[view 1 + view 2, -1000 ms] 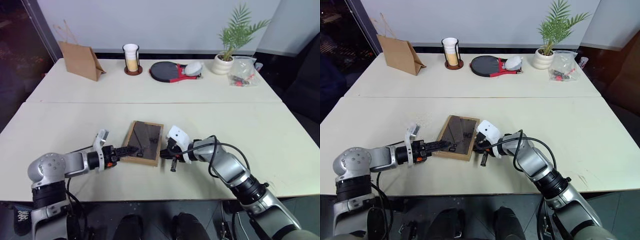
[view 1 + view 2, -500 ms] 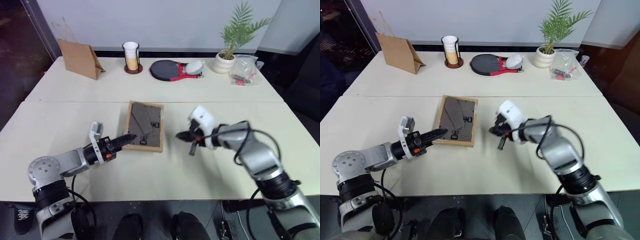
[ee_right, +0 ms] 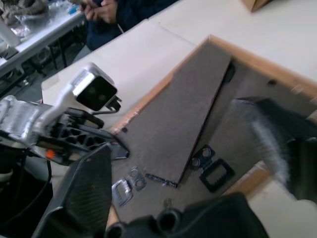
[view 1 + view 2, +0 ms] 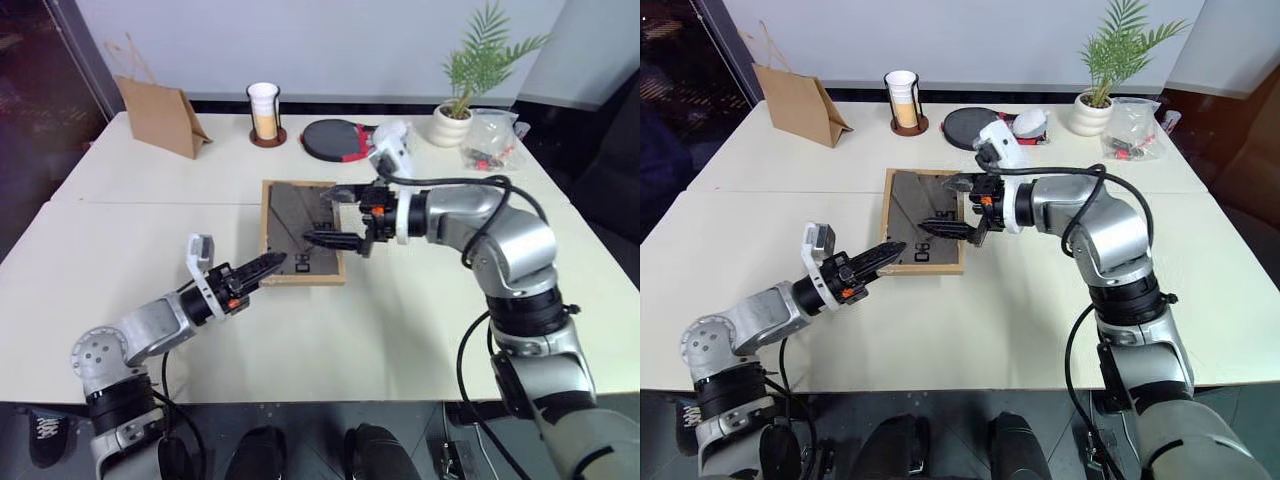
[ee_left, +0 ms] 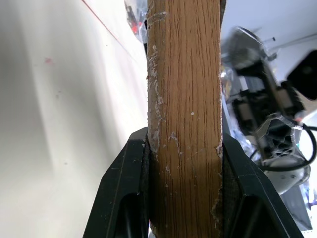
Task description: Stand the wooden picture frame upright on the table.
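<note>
Pale table (image 4: 120, 250) with seam; wooden picture frame (image 4: 300, 243) now tilted up off it, back facing, bottom edge pinched by left gripper (image 4: 272, 264); right gripper (image 4: 335, 215), just sprung wide, reaching for fold-out stand (image 3: 183, 124); upright not yet.

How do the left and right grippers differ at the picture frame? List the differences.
The left gripper is shut on the wooden picture frame, pinching its lower edge; the right gripper is open and holds nothing. The left gripper reaches in from the near side; the right gripper comes in from the frame's right, fingers spread in front of its dark back. Both have two black fingers, and both are at the frame.
</note>
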Available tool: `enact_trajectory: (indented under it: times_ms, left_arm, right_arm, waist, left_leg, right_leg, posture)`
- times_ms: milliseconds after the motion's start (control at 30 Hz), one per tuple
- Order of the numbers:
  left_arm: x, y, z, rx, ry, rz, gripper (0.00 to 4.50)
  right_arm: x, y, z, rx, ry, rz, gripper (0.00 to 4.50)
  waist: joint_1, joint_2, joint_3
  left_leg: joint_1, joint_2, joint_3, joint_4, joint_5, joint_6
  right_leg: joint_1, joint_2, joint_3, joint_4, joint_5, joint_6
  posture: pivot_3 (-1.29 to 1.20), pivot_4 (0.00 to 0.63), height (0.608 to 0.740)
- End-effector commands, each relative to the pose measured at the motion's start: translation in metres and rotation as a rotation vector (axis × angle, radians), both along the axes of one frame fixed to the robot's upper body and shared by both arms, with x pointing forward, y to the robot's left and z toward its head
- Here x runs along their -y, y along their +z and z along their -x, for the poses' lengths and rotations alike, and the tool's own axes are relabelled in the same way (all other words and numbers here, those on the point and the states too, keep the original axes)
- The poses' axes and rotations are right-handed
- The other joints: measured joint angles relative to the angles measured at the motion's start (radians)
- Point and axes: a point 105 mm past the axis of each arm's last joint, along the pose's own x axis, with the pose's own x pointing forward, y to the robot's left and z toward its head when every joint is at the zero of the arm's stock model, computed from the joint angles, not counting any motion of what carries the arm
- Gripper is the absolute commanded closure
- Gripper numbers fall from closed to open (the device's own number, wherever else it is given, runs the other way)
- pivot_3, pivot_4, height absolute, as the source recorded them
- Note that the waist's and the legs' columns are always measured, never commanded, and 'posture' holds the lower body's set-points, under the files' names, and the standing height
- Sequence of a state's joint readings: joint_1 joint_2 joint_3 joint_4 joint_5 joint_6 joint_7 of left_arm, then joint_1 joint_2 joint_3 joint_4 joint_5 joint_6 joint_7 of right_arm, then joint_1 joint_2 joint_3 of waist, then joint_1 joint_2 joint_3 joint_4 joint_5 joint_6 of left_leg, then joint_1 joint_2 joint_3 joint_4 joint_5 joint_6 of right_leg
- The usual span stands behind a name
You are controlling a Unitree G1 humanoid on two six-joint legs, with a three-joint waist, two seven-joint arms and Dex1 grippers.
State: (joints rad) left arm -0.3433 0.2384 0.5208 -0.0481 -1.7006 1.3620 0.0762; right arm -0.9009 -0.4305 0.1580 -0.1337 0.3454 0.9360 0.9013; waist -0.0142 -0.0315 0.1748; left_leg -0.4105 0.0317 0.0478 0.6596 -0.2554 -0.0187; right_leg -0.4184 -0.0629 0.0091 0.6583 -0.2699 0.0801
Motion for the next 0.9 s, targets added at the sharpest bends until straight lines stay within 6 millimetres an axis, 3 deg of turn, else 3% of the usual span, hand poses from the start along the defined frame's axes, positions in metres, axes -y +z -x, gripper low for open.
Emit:
enact_trajectory:
  times_ms: [33,233,400,767,900]
  left_arm:
    - [0.009,0.021,0.008,0.07,-0.027,0.043,3.46]
    - [0.012,0.025,0.01,0.056,-0.023,0.053,3.46]
    - [0.01,0.021,0.009,0.028,0.003,0.047,3.46]
    - [0.004,0.015,-0.001,-0.021,0.061,0.063,3.46]
    - [0.004,0.015,0.0,-0.023,0.058,0.068,3.46]
  right_arm:
    - [-0.011,0.005,-0.005,0.003,0.017,-0.017,0.11]
    - [-0.024,-0.001,-0.008,-0.014,0.05,-0.008,0.11]
    - [-0.031,0.006,0.002,-0.005,0.096,-0.024,0.11]
    - [-0.018,0.028,0.024,0.055,0.104,-0.033,0.11]
    - [-0.012,0.028,0.023,0.079,0.067,-0.01,0.11]
  waist:
    - [0.0,0.0,0.0]
    - [-0.003,0.0,0.0]
    - [-0.001,0.0,0.0]
    - [0.0,0.0,0.0]
    - [-0.001,0.0,0.0]
  left_leg:
    - [0.0,0.0,0.0,-0.001,0.0,0.0]
    - [0.0,0.0,0.001,-0.005,0.0,0.0]
    - [0.0,0.0,0.002,-0.01,0.0,0.0]
    - [-0.002,0.0,0.002,-0.01,0.0,0.0]
    - [-0.002,0.0,0.002,-0.01,0.0,0.0]
  right_leg:
    - [0.0,0.0,0.0,0.0,0.0,0.0]
    - [-0.002,0.0,0.0,-0.003,0.0,0.0]
    - [-0.002,0.001,0.0,-0.008,0.0,0.0]
    - [-0.003,0.001,0.0,-0.01,0.0,0.0]
    - [-0.003,0.001,0.0,-0.01,0.0,0.0]
  posture:
    - [0.0,0.15,0.74]
    - [0.0,0.15,0.74]
    - [0.0,0.15,0.74]
    - [0.0,0.15,0.74]
    - [0.0,0.15,0.74]
